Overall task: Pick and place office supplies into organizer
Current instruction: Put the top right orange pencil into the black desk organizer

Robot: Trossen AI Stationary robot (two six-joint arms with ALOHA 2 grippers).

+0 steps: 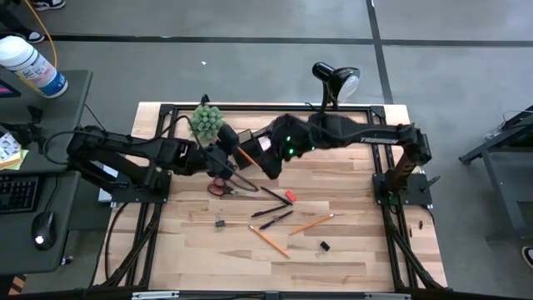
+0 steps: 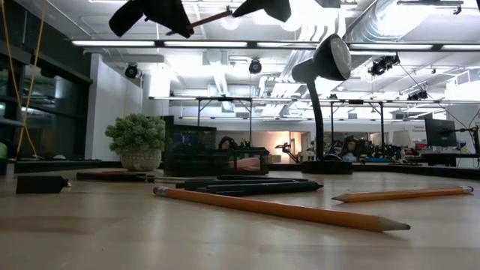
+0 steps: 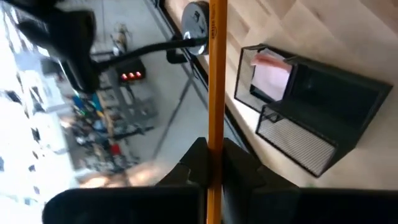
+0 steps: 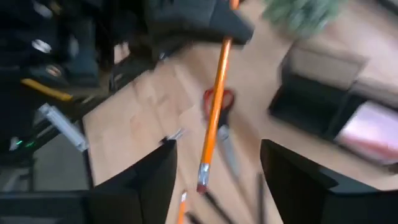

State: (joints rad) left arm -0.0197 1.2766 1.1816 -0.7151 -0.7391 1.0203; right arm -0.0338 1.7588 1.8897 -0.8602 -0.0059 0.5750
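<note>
Over the table (image 1: 350, 250), high view: left gripper (image 1: 223, 156) and right gripper (image 1: 268, 158) close together above the rear centre, an orange pencil (image 1: 246, 157) between them. Black organizer (image 1: 243, 137) just beside the green plant (image 1: 207, 121). Red-handled scissors (image 1: 226, 187), red eraser (image 1: 290, 197), black pens (image 1: 273, 218), two further pencils (image 1: 268, 240) and two small clips (image 1: 221, 222) scattered on the wood in front. Desk lamp (image 1: 335, 82) at the rear edge.

Low view: pencils and pens lying flat in the foreground; both grippers high overhead with the pencil spanning the gap.

Left wrist view: left jaws clamped on the orange pencil, shaft running straight out ahead. Organizer below, pink sticky-note pad (image 3: 270, 76) standing in one compartment, mesh compartment beside it.

Right wrist view: right jaws spread wide, gripping nothing; the pencil hanging between them without visible contact, eraser end nearest, upper end held by the left gripper. Scissors on the table beneath.
</note>
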